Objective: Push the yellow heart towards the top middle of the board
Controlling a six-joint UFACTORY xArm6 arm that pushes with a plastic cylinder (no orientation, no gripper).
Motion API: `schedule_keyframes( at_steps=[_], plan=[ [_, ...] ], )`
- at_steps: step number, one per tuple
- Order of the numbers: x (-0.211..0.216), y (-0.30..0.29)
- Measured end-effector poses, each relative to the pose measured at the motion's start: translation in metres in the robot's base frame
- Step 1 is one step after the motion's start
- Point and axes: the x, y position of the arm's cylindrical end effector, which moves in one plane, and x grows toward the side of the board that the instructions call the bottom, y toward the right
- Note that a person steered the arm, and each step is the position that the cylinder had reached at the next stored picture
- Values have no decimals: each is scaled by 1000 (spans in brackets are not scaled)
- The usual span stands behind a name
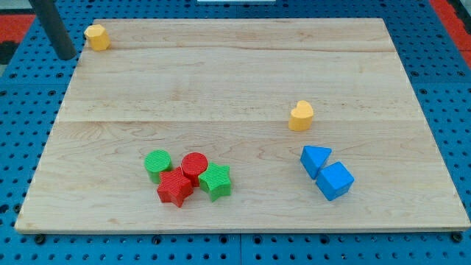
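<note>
The yellow heart (300, 115) lies on the wooden board (243, 73), right of the middle. My tip (67, 54) is at the view's top left, just off the board's left edge, far from the heart. A second yellow block (96, 36), roughly hexagonal, sits at the board's top left corner, just right of my tip.
A blue triangle (314, 160) and a blue cube (335, 180) touch each other at the lower right, below the heart. A cluster at the lower middle holds a green cylinder (157, 163), a red cylinder (194, 165), a red star (175, 188) and a green star (215, 181).
</note>
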Motion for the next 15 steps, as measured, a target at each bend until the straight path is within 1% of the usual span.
schedule_keyframes(
  at_steps=[1,2,3,4,6,7,8,9,10,11,12,13,14,15],
  plan=[
    [-27,18],
    [-37,58],
    [-13,70],
    [10,105],
    [10,120],
    [27,129],
    [102,198],
    [147,326],
    [180,391],
    [156,425],
    [109,394],
    [131,448],
    [159,471],
    [125,503]
  ],
)
